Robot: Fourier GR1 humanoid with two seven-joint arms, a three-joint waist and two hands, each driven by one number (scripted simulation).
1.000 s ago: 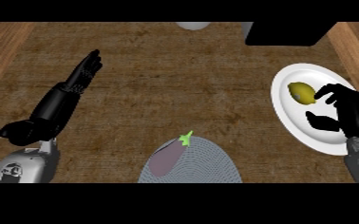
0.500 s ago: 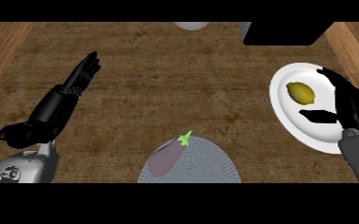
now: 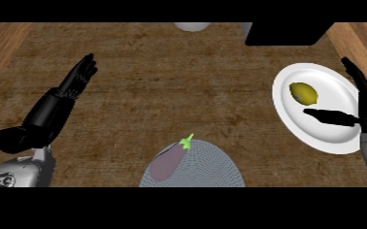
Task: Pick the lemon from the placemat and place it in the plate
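A yellow lemon (image 3: 303, 93) lies on the white plate (image 3: 308, 126) at the right side of the counter. My right hand (image 3: 353, 97) is at the plate's right edge, open, its thumb stretched over the plate just below the lemon and its fingers behind the rim; it does not touch the lemon. The grey woven placemat (image 3: 204, 167) sits at the bottom centre. My left hand (image 3: 72, 85) rests open at the left, fingers pointing up.
A purple eggplant (image 3: 170, 159) with a green stem lies on the placemat's left part. A black box (image 3: 287, 33) and a pale round object (image 3: 192, 26) stand at the counter's far edge. Wooden borders run along both sides.
My right hand has drawn back to the right, away from the lemon, which stays lying on the plate. The left hand has not moved.
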